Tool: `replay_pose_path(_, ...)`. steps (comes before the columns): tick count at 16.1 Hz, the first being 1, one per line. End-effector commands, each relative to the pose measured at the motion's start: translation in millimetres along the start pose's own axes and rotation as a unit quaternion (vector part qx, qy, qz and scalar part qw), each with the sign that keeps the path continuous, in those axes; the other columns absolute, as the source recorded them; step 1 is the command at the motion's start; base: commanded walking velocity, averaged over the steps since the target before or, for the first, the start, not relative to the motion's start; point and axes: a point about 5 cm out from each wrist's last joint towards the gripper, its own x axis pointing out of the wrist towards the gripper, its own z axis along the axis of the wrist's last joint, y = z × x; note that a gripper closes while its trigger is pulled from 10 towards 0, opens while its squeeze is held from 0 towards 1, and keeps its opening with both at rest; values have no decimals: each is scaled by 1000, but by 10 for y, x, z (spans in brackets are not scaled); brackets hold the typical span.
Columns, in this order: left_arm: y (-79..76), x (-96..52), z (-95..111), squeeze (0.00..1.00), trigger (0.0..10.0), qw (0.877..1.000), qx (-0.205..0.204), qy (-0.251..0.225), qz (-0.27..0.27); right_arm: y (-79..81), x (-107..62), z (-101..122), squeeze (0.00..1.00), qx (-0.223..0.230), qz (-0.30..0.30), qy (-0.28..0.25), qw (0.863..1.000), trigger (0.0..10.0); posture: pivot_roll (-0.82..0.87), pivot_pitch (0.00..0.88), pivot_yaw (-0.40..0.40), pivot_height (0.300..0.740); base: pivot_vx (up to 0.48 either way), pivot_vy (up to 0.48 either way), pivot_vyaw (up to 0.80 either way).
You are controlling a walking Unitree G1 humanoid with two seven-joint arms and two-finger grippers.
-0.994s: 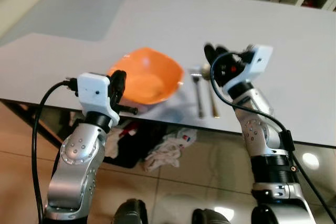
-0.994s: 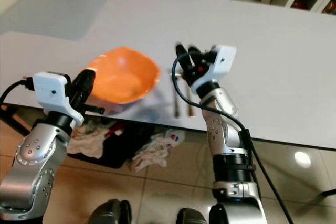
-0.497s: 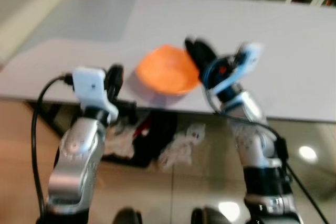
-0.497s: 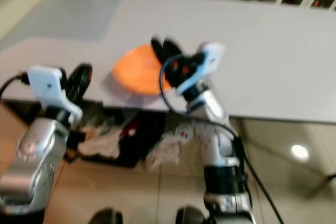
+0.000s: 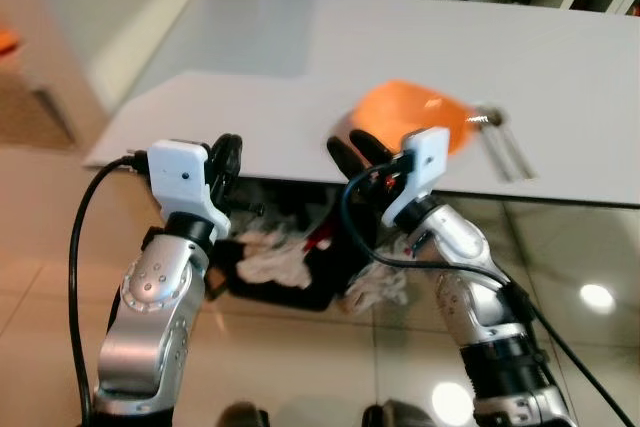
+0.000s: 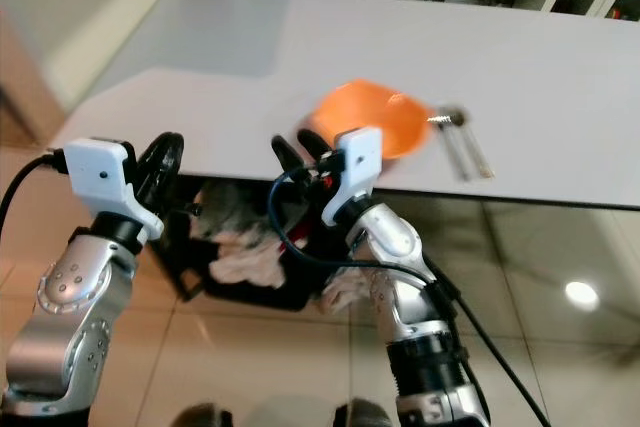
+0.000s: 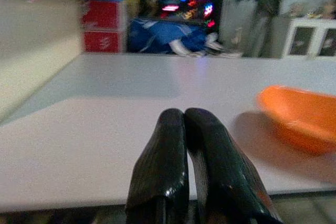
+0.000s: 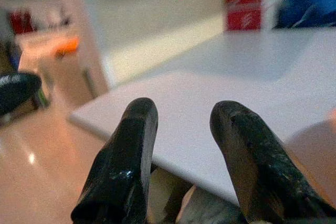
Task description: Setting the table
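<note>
The table (image 5: 300,67) beyond both claws has a smooth, matt, pale grey top. On it, past the right claw (image 8: 184,166), the orange bowl (image 5: 412,112) looks like smooth plastic with a dull sheen, and the cutlery (image 5: 505,147) beside the bowl looks like bright metal. The right claw's fingers (image 8: 123,166) are glossy black, lightly scuffed; those of the left claw (image 7: 184,169) are glossy black too. Both arms are brushed silver metal with matt white plastic housings at the wrists. Beneath the claws the floor (image 5: 290,357) is polished tan tile, mirroring a lamp. Crumpled cloth (image 5: 265,252) lies under the table edge.
</note>
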Motion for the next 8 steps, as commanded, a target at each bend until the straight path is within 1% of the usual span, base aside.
replay_pose_path(1,-5,4,-14,0,10000,1000,4,0,-1,27,-5,-10,0,-12,3,-1,1000,10000,-65,95,-16,740,0,480,0)
replay_pose_path(4,-18,-22,-80,0,10000,1000,3,10,1,-14,-39,-183,0,-65,-11,40,997,10000,-63,98,-18,740,0,480,0)
replay_pose_path(5,-26,-29,-95,0,10000,1000,2,12,1,-20,-53,-224,0,-78,-12,46,996,10000,-62,100,-18,740,0,480,0)
replay_pose_path(8,-63,-50,-156,0,10000,1000,0,21,-2,-49,-81,-312,0,-84,-23,61,994,10000,-60,103,-17,740,0,480,0)
